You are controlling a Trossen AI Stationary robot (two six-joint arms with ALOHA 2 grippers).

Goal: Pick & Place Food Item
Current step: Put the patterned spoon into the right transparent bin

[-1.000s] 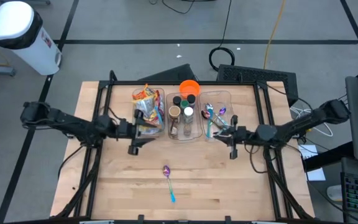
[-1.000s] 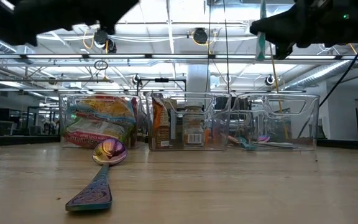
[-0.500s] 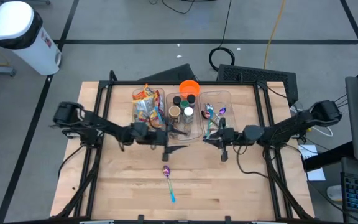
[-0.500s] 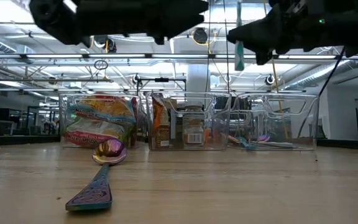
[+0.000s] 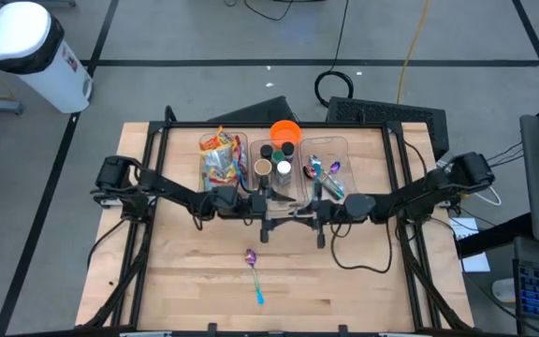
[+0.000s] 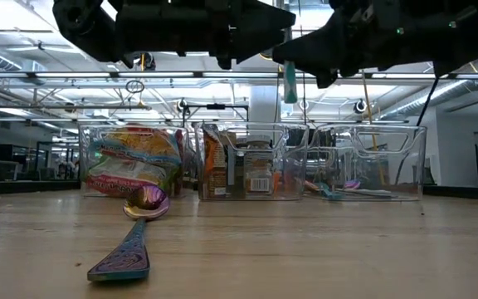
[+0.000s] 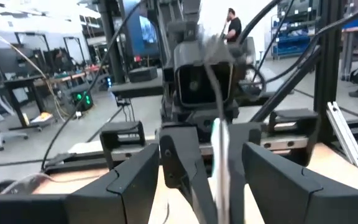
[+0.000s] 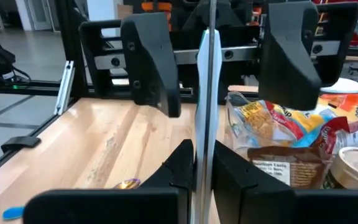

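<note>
My right gripper [image 5: 314, 213] is shut on a teal-handled utensil [image 6: 290, 83] and holds it upright over the middle of the table. My left gripper [image 5: 293, 213] faces it, open. Its two fingers [image 8: 151, 62] stand on either side of the utensil [image 8: 205, 93] without touching it. The food items, snack bags [image 5: 219, 157], lie in the left one of three clear bins [image 5: 204, 192] at the far side. No gripper is near them. My right gripper pinches the utensil between its two fingers [image 8: 182, 168], at the pale flat part [image 8: 202, 155] seen edge-on. The fingers come level from the table's right and lie across it. The utensil stands upright and clear of the table, its teal handle end [image 6: 290, 93] hanging below the fingers.
The middle bin [image 5: 279, 173] holds jars and cans, the right bin [image 5: 330, 173] holds utensils, and an orange cup [image 5: 285, 131] stands behind them. A shiny spoon with a blue handle [image 5: 253, 267] lies on the bare wood nearer the front edge.
Both grippers have moved toward the middle of the table and met: the left toward the table's right edge, the right toward its left edge, carrying the utensil upright. The left gripper's open fingers now stand on either side of the utensil.
</note>
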